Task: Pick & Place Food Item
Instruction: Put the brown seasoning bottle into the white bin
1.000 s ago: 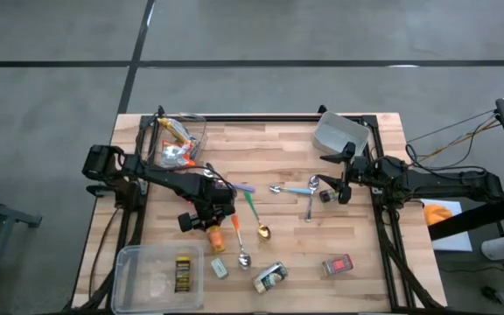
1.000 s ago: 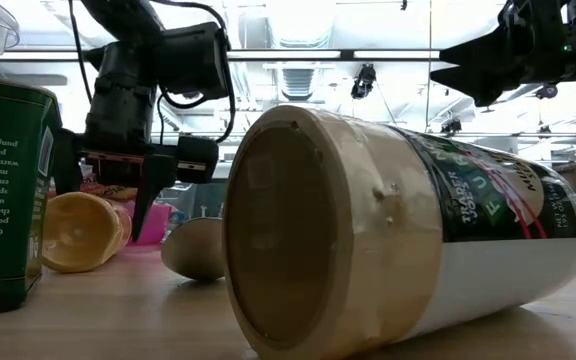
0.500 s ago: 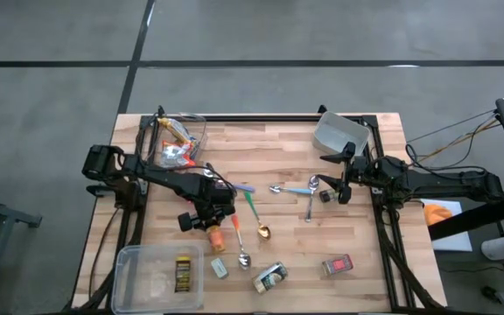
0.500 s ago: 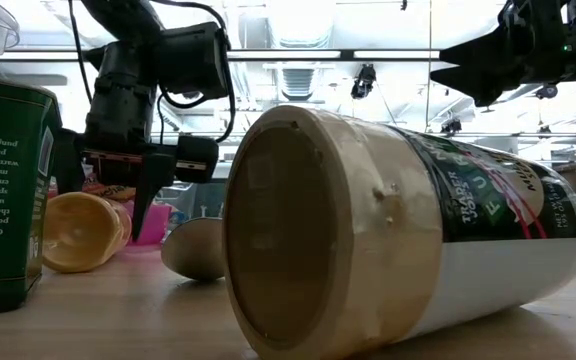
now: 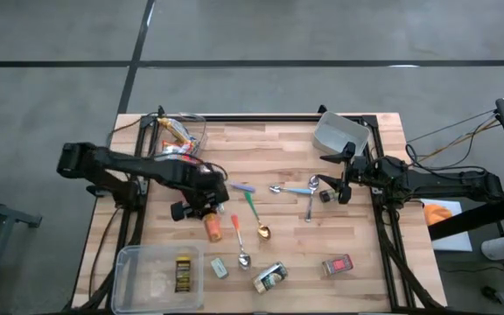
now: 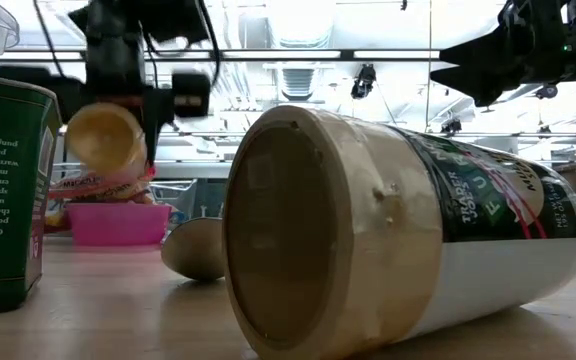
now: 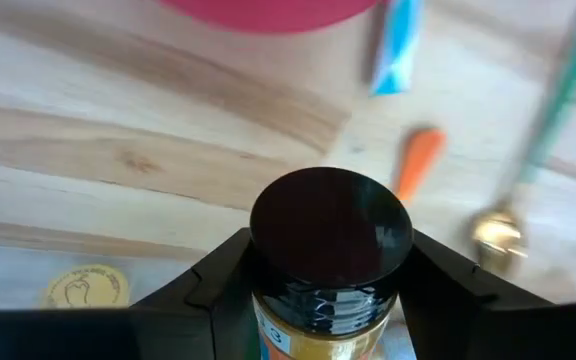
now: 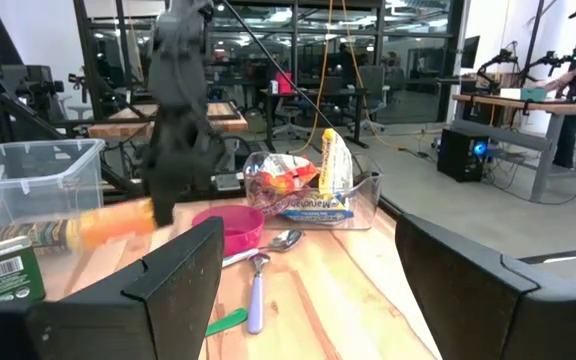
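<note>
Jaws of left gripper (image 5: 206, 217) clamp one jar (image 5: 213, 228), three spoons (image 5: 264, 231) nearby.

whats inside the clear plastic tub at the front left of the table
In the high view the clear tub holds one small dark jar with a yellow label, lying down. The rest of its floor looks bare; the label's wording cannot be read.

Bright ceiling lights (image 6: 298, 25) glare at upper centre of the low view; left wrist view blurs toward its edges.
</note>
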Robot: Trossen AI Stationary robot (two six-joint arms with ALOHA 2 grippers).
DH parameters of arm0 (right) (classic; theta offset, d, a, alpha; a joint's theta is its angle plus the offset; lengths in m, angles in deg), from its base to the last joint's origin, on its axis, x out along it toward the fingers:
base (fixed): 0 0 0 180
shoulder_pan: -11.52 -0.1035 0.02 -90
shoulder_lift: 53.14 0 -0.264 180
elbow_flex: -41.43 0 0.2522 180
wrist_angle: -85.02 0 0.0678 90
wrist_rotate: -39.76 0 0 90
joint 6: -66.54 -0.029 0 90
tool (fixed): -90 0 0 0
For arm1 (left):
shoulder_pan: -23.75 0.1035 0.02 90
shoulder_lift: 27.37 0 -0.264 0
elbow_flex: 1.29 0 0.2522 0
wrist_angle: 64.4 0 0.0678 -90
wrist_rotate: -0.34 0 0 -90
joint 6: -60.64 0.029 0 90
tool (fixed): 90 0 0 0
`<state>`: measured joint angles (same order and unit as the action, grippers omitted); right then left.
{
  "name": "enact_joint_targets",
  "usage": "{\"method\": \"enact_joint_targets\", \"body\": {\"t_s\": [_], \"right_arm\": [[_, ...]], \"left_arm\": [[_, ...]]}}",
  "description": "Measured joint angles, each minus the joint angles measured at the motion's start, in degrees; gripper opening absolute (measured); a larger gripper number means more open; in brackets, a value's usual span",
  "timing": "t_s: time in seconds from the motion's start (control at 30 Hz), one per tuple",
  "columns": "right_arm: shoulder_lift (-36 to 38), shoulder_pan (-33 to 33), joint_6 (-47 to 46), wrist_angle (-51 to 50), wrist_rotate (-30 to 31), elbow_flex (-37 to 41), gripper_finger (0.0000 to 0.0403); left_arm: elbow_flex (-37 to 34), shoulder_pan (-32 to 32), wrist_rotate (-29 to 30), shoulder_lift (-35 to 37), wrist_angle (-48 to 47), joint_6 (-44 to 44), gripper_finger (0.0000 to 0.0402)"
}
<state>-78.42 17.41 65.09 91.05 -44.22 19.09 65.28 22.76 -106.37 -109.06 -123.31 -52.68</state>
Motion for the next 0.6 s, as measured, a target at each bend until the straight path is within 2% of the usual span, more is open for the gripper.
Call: {"method": "enact_joint_targets", "body": {"t_s": [0.3, 0.47, 0.6], "right_arm": [[0.0, 0.0, 0.0, -0.1, 0.0, 0.0, 0.029], [0.0, 0.0, 0.0, -0.1, 0.0, 0.0, 0.029], [0.0, 0.0, 0.0, -0.1, 0.0, 0.0, 0.029]], "left_arm": [[3.7, 0.7, 17.4, 14.1, -2.5, 2.1, 0.0192], [7.9, -0.9, 19.1, 16.5, -2.6, 6.8, 0.0204], [11.8, -4.3, 19.2, 16.6, -4.6, 7.0, 0.0207]]}}
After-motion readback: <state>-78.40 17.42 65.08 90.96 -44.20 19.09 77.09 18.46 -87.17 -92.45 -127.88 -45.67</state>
